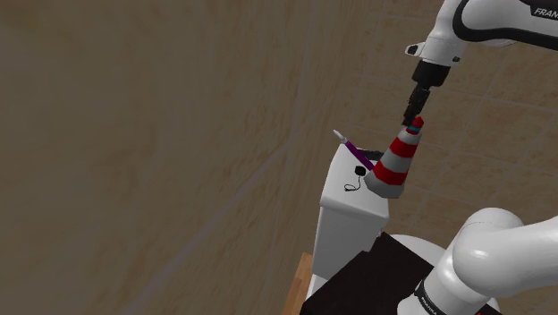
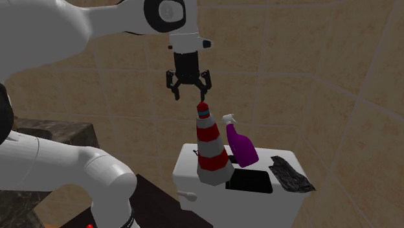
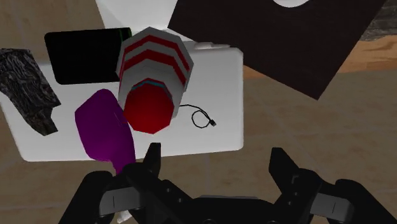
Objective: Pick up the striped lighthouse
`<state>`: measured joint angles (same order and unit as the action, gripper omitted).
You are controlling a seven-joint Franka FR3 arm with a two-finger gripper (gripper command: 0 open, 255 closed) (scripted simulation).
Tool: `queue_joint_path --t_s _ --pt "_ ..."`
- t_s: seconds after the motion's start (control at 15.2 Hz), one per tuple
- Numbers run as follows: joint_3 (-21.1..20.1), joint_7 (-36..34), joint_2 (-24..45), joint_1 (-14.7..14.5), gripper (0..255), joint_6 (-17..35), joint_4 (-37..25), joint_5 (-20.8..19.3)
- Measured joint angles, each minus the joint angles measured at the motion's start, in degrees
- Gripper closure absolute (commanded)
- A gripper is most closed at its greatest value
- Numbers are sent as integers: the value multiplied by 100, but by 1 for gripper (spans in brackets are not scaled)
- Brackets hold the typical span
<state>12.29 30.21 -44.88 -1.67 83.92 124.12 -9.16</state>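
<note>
Lighthouse (image 2: 212,152): red and white bands, grey base, blue ring under a red cap. It stands upright on a white surface (image 2: 184,165), the flat top of a box-shaped white unit set against a beige tiled wall (image 2: 311,78). In the second exterior view it sits toward the left end of that top.

Pincer (image 2: 188,96): released, both black fingers spread apart and gripping nothing. It hangs above and off to one side of the red cap with a gap between them, no contact.

Wrist view: lighthouse (image 3: 153,76) seen from above. The cap lies ahead of the pincer (image 3: 216,159), offset toward one finger rather than centred between the two.

Shoulder view: pincer (image 1: 417,114) points down at the tip of the lighthouse (image 1: 396,161); whether they touch cannot be judged from this angle.

Other items on the same surface:
- purple spray bottle (image 2: 243,148) with a white trigger head, just beside the lighthouse and close to the wall
- black rectangular patch (image 2: 251,181), near the lighthouse base (flat object or opening, cannot tell)
- crumpled black item (image 2: 291,175) at the far end from the lighthouse
- thin black cord (image 3: 203,119), lying loose on the white top and apart from the lighthouse

Dark stand (image 1: 376,277) sits next to the white unit.
</note>
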Motion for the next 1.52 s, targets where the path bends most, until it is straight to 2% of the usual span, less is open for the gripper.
queue_joint_path --t_s 0.33,0.86,0.92,1.52 --pt "553 1315 276 -142 0 -317 -495 -624" --pt "688 1438 111 -120 0 69 66 -785" --pt "692 1435 102 -118 255 93 98 -790" --pt "690 1431 92 -119 255 115 121 -789"
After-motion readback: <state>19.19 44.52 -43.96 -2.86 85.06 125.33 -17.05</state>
